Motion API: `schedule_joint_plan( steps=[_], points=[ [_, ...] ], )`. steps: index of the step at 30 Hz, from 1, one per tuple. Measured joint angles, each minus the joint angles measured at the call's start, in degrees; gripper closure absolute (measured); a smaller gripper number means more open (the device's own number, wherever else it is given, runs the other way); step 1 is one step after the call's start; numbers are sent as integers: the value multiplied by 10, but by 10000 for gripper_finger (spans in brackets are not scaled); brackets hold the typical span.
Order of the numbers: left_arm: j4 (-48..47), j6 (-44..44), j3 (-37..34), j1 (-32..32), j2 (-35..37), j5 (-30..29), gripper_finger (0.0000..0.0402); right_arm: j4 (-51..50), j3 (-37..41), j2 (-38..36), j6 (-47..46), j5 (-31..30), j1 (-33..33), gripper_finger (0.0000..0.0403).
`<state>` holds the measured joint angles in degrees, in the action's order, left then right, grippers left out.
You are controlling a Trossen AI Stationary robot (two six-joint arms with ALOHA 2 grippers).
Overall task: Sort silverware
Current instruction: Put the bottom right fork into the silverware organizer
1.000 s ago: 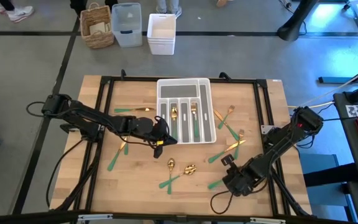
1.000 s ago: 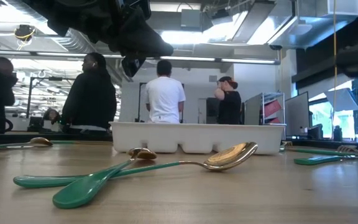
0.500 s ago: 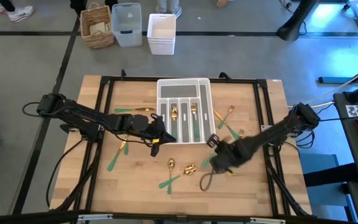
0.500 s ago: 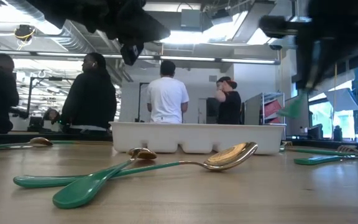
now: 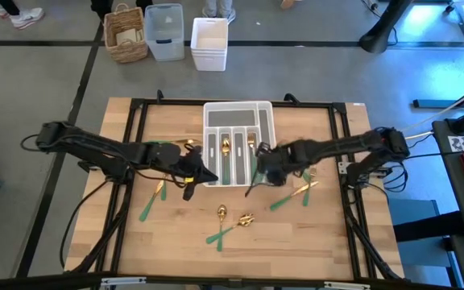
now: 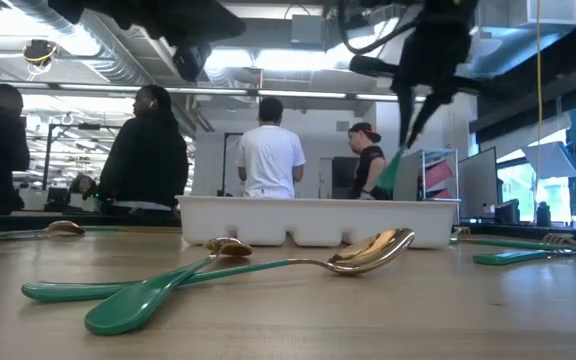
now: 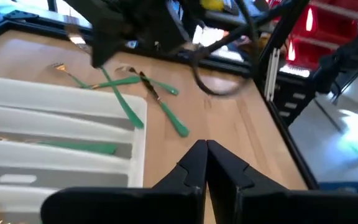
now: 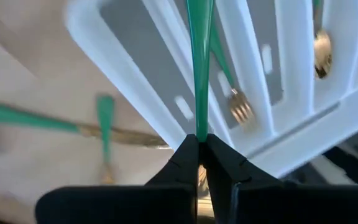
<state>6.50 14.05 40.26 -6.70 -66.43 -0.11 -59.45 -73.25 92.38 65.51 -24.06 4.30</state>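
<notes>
Here the right pincer (image 8: 199, 144) hangs over the white cutlery tray (image 5: 239, 113), shut tight on the slim green handle (image 8: 199, 62) of one piece of silverware; its head is hidden behind the fingers, so spoon or fork cannot be told. Directly beneath it, in a tray slot, lies a fork (image 8: 232, 87) with its gold head toward the pincer. The left pincer (image 7: 205, 149) hovers just beside the tray's edge, its fingers pressed together with nothing between them. Beyond its tips, loose forks (image 7: 114, 84) and knives lie crossed on the desk (image 5: 176, 234), and more pieces, a gold-headed spoon (image 6: 368, 250) among them, lie apart from the tray in the low view.

These pieces look light and stiff, so a thin grip on the handle should carry them, but that smooth handle will likely swivel in the fingers unless taken near the middle. The polished gold heads are probably too slick and rounded to hold well; the handle seems the better place to take hold
</notes>
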Motion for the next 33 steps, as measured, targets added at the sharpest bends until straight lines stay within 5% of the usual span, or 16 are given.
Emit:
schedule_joint_plan(
  steps=[17, 33],
  points=[
    [-31, -55, 0, 0, 19, -7, 398, 139, -1, 56, 327, 20, -89, 387],
    [-65, -57, 0, 1, 18, -23, 398, 200, -1, 118, 355, 101, -104, 374]
  ],
)
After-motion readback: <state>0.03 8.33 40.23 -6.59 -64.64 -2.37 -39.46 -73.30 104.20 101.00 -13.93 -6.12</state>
